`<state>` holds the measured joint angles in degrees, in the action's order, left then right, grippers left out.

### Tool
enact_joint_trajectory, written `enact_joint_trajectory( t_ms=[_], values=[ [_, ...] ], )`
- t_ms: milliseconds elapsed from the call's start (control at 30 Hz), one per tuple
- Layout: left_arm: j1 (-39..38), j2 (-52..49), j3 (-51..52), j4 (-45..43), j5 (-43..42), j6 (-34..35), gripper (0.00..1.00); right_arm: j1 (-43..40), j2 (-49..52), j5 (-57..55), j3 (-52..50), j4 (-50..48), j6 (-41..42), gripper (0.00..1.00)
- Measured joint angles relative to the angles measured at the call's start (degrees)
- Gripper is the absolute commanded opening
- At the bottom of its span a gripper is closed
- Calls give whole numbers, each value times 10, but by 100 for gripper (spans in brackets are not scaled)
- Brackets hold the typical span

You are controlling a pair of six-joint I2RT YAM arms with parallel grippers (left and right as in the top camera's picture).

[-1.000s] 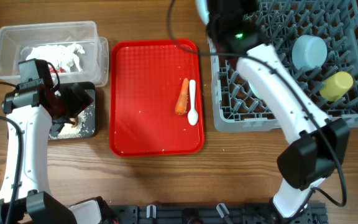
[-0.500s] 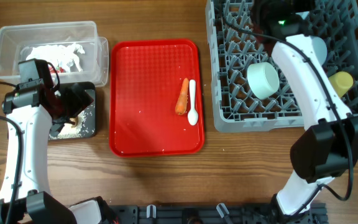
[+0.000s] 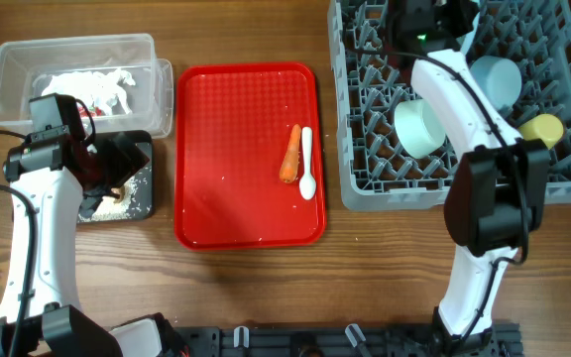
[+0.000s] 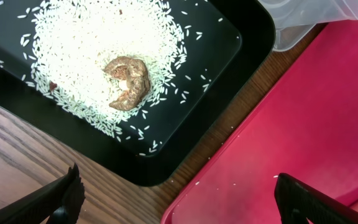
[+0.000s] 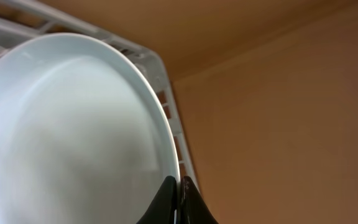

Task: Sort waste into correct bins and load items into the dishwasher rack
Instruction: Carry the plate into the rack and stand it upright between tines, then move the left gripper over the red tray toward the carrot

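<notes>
While right fingers (image 5: pixel 166 200) clamp the plate (image 5: pixel 73 124) by its rim, left fingers (image 4: pixel 59 200) gape short of the lump (image 4: pixel 128 82).

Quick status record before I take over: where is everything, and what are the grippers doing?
left gripper: open, by black tray
right gripper: shut on plate rim, at rack
rack: green bowl, blue bowl, yellow cup
red tray: carrot, spoon
black tray: rice, brown lump
clear tub: wrapper

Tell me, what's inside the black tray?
White rice and a brown lump lie in the tray. From overhead, the left arm hides part of it.
</notes>
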<state>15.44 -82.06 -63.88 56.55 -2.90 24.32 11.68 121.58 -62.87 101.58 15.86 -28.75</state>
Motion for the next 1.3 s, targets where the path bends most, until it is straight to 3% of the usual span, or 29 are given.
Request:
enact_joint_trajectory(
  t_ms=[200,233,267,300,333,567,800,1100,1167,1300],
  values=[
    [0,0,0,0,0,0,100,32,4,14,0,8,0,4],
    [0,0,0,0,0,0,100,41,4,14,0,8,0,11],
    [0,0,0,0,0,0,100,47,4,14,0,8,0,27],
    [0,0,0,0,0,0,100,56,4,13,0,7,-1,61],
    [0,0,0,0,0,0,100,63,4,13,0,6,1,71],
    [0,0,0,0,0,0,100,92,4,-12,0,12,3,91],
    [0,0,0,0,0,0,100,94,-14,52,-1,156,77,94],
    [0,0,0,0,0,0,100,99,-130,405,-2,320,209,95],
    [0,0,0,0,-3,0,100,99,-156,457,-2,344,230,100],
    [-13,0,0,-6,-19,-1,100,92,-209,528,-2,386,253,100]
  ],
)
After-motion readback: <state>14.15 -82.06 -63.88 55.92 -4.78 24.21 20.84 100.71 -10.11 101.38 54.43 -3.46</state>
